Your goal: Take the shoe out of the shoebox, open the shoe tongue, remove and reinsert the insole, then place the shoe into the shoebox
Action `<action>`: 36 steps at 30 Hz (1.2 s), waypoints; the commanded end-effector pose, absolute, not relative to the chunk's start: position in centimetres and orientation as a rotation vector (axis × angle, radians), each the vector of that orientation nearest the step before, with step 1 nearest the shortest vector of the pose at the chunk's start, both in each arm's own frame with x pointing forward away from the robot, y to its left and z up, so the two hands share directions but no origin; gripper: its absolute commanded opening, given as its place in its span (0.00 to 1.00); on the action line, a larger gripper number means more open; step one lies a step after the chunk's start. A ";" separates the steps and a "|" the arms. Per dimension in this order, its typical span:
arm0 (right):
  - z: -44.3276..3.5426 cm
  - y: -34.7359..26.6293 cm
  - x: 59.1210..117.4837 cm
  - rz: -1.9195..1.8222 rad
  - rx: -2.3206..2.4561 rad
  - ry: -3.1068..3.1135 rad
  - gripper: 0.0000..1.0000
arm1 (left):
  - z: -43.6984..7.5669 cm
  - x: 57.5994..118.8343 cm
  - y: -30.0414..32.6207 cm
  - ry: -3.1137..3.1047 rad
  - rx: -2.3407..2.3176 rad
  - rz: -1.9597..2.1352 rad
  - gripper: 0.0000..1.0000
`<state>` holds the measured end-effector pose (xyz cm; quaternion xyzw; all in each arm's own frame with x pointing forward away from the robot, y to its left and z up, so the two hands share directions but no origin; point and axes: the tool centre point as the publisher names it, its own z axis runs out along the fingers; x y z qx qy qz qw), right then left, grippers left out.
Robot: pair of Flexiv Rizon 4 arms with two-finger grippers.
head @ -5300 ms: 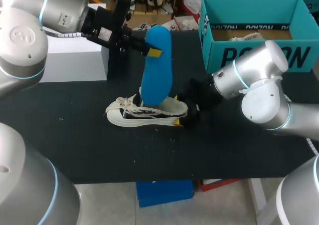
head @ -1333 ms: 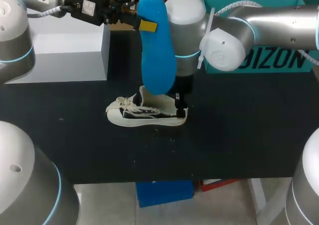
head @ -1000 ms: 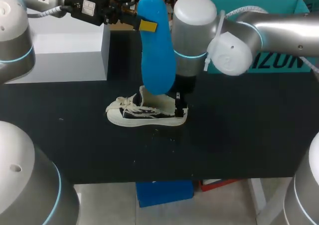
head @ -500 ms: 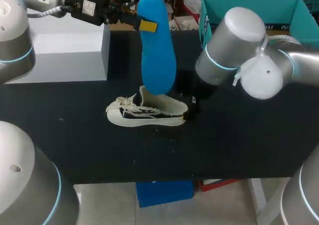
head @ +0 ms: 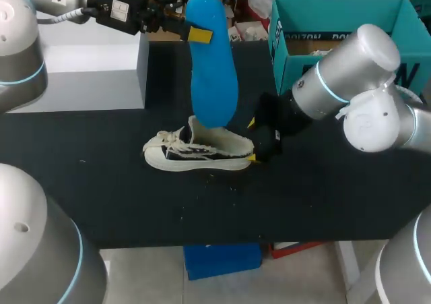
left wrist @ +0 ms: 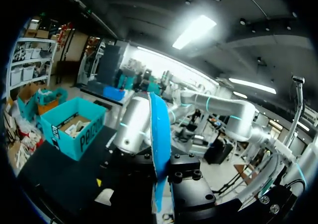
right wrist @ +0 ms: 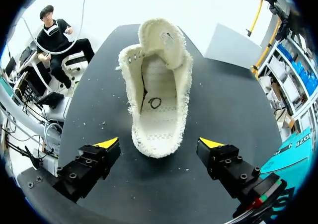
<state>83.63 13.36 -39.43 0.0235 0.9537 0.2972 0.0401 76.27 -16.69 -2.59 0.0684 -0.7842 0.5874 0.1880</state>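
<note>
The white low-top shoe (head: pixel 195 150) lies on the black table (head: pixel 101 196), toe to the left, its tongue pulled up. My left gripper (head: pixel 194 33) is shut on the top end of the blue insole (head: pixel 213 75), which hangs upright with its lower end over the shoe's opening. The left wrist view has the insole (left wrist: pixel 159 134) edge-on between the fingers. My right gripper (head: pixel 253 141) is open just behind the heel. The right wrist view looks into the empty shoe (right wrist: pixel 159 95), its heel end between the spread tips of the right gripper (right wrist: pixel 160 143), untouched.
The open teal shoebox (head: pixel 279 44) stands at the back right, behind my right arm, and also shows in the left wrist view as the shoebox (left wrist: pixel 74 129). A grey-white box (head: pixel 101 75) sits at the back left. Small crumbs lie on the table near the shoe.
My right arm has swung from above the heel out to the right and risen, so its open gripper now points at the heel. The left arm and insole have moved higher.
</note>
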 end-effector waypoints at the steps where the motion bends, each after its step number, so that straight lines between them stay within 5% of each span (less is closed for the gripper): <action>1: -40.0 13.1 83.4 1.111 0.067 2.843 1.00 | -2.7 76.3 -16.8 -2.208 0.193 1.653 0.00; 23: -40.3 12.9 83.5 1.177 0.066 2.810 1.00 | -2.7 76.3 -16.8 -2.208 0.193 1.653 0.00; 36: -38.7 13.3 84.3 0.653 0.074 2.942 1.00 | -2.7 76.3 -16.8 -2.208 0.193 1.653 0.00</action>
